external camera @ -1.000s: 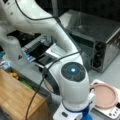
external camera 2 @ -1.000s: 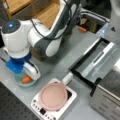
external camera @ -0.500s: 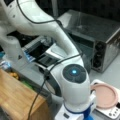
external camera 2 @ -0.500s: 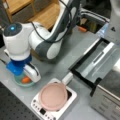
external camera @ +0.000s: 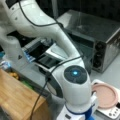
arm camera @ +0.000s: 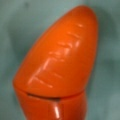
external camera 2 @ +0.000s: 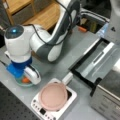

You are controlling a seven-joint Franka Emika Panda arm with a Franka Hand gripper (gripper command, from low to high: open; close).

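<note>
1. The gripper [external camera 2: 23, 78] hangs low at a front view's left, under the arm's blue wrist block, right down over a pale green bowl [external camera 2: 20, 83] on the grey table [external camera 2: 62, 50].
2. A carrot [external camera 2: 25, 80] shows as a small orange patch in that bowl, directly below the gripper (mostly hidden by the arm's white casing).
3. In the wrist view the carrot [arm camera: 58, 67] fills nearly the whole picture, its rounded tip pointing up and right, with the pale green of the bowl [arm camera: 15, 22] behind it.
4. No fingers show in any view, so whether the claw is wide, narrow or closed on the carrot cannot be told.
5. Near the bowl, toward a front view's bottom, stands a white scale [external camera 2: 53, 106] bearing a pink plate [external camera 2: 53, 96]; in both front views the plate lies flat on it [external camera: 106, 95].
6. A toaster oven [external camera: 97, 35] stands at a front view's top right, its door [external camera 2: 96, 60] folded down open.
7. Compared with half a second ago, the arm sits slightly lower over the bowl, and the scale, plate and oven lie unchanged.
</note>
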